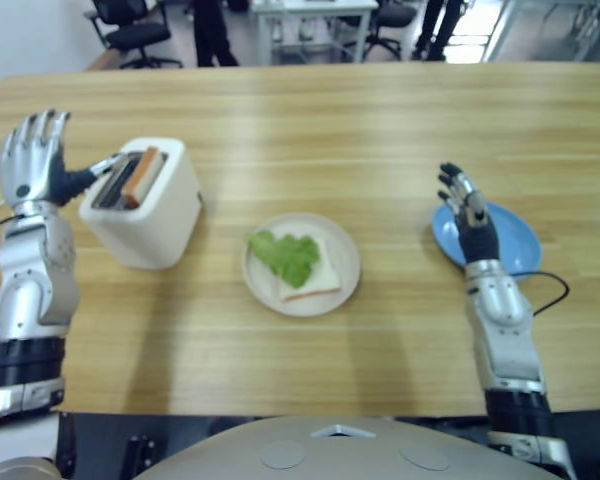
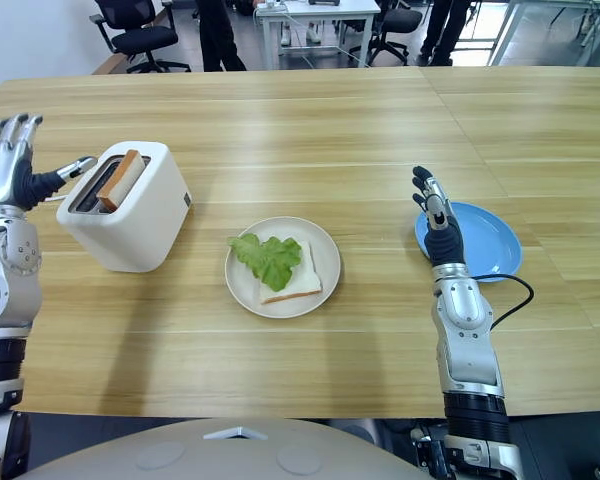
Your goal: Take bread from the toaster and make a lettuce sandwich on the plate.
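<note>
I see the table (image 2: 310, 120) brightly and evenly lit from above. Its far half carries a pale sheen, and the floor (image 1: 472, 48) beyond the far right edge is washed out by daylight. The toaster (image 2: 130, 215) throws a soft shadow on its near side. The plate (image 2: 320, 245) has a thin shadow under its rim.

Lettuce (image 2: 268, 258) hides half of bread (image 2: 306, 281); toaster (image 2: 145, 228) hides toast (image 2: 123, 177) base.

A light wooden table (image 2: 320, 120) stretches out before me. On my right a round blue plate (image 2: 485, 240) lies flat on it, well apart from the far edge. Beyond that edge stand black office chairs (image 2: 140, 32) and a white desk (image 2: 315, 12).
</note>
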You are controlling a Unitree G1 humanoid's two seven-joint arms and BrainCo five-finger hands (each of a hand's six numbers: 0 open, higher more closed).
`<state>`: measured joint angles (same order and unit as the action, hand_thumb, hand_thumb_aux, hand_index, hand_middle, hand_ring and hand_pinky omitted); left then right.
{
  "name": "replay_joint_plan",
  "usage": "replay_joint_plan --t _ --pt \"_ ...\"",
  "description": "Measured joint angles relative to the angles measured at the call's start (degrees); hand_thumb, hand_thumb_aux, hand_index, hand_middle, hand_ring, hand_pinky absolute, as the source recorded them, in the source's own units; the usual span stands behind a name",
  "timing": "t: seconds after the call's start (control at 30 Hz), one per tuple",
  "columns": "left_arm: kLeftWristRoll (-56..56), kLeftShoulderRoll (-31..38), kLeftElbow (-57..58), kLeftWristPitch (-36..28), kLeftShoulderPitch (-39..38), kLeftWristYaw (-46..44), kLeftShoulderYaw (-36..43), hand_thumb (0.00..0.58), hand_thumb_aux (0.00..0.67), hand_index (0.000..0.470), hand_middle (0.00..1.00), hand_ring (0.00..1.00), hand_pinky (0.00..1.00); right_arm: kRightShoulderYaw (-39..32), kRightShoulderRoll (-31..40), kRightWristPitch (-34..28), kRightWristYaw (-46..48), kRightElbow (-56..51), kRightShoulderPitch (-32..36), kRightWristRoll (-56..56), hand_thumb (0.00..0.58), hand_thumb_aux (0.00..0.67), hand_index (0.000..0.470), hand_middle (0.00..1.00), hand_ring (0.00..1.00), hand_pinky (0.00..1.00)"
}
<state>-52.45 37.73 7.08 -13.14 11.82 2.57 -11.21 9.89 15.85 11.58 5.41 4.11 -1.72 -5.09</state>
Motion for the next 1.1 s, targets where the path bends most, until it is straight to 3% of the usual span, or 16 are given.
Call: replay_joint_plan --t 0.17,0.57,1.1 --pt "2.75 -0.62 9.99 -0.86 2.12 -0.63 5.82 0.0 0.0 0.0 0.0 0.0 0.0 0.08 -0.22 0.24 0.36 -1.11 0.0 0.03 0.0 0.0 0.0 0.0 0.0 0.0" --pt "11.48 -2.16 9.26 1.81 2.87 0.68 7.02 0.0 0.0 0.0 0.0 0.0 0.0 0.02 -0.36 1.01 0.31 -3.44 -0.09 1.39 0.0 0.0 0.0 0.0 0.0 0.0" --pt "10.04 2.86 8.55 -5.96 2.5 6.24 6.68 0.0 0.0 0.0 0.0 0.0 0.0 -0.07 -0.7 1.27 0.26 -3.49 -0.34 1.99 0.0 0.0 0.0 0.0 0.0 0.0"
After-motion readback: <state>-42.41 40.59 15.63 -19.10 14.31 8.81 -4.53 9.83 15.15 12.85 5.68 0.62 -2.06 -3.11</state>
